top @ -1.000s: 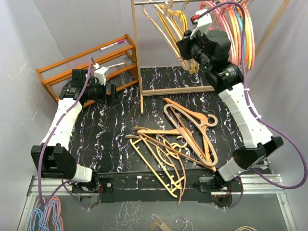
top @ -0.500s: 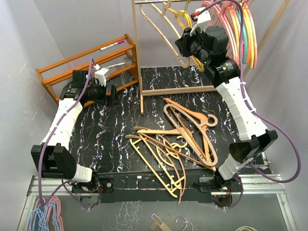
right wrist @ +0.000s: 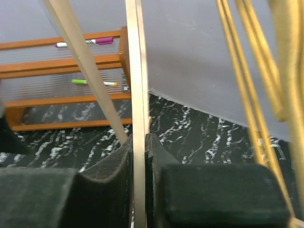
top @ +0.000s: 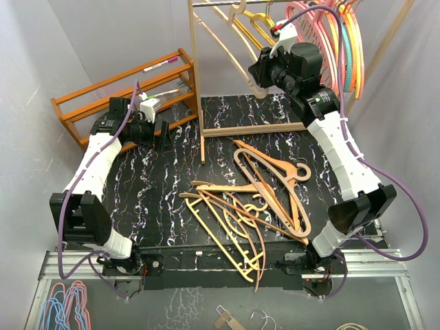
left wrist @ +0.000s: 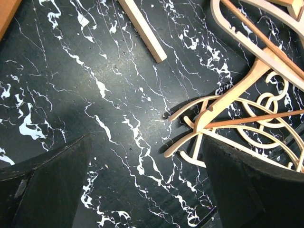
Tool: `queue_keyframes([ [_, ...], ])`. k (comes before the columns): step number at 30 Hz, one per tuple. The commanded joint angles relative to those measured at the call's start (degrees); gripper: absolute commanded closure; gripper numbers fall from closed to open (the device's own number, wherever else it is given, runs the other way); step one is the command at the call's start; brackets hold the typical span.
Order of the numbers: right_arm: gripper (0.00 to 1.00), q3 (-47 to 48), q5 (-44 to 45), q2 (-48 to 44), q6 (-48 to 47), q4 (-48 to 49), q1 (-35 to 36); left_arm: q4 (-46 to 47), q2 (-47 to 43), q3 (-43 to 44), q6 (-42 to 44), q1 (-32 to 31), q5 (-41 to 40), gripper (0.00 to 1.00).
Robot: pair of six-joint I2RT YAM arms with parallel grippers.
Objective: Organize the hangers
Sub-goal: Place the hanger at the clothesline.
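The right gripper [right wrist: 139,156], up at the far rail [top: 213,3], held its jaws narrowly either side of a hung hanger [right wrist: 137,71], gripping or not I could not tell; the left gripper [left wrist: 149,183] gaped empty over the table [left wrist: 95,95]. The piled hangers [top: 254,199] near centre looked light, stiff and tangled, best pinched mid-bar.

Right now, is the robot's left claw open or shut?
Open. The left claw's two dark pads stand far apart, with only bare table between them.
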Motion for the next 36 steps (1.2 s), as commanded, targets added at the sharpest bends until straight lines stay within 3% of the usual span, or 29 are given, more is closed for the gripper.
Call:
queue_keyframes([
  [1,0.92,1.47,1.75,-2.67,-0.27,3.59,-0.8,-1.99,1.46,2.53,0.99,-1.46,1.12,0.03],
  [13,0.92,7.26,2.91,1.34,1.92,7.15,-1.13,-1.75,0.57,1.21,1.69,-1.97,-1.39,0.03],
  [20,0.92,13.95,2.06,4.39,2.54,3.5,-1.23,-1.9,1.18,1.79,1.78,-1.96,-1.21,0.02],
  [36,0.92,8.16,-1.52,3.2,3.14,0.66,-1.29,-2.34,1.37,1.49,1.77,-2.05,-1.09,0.03],
])
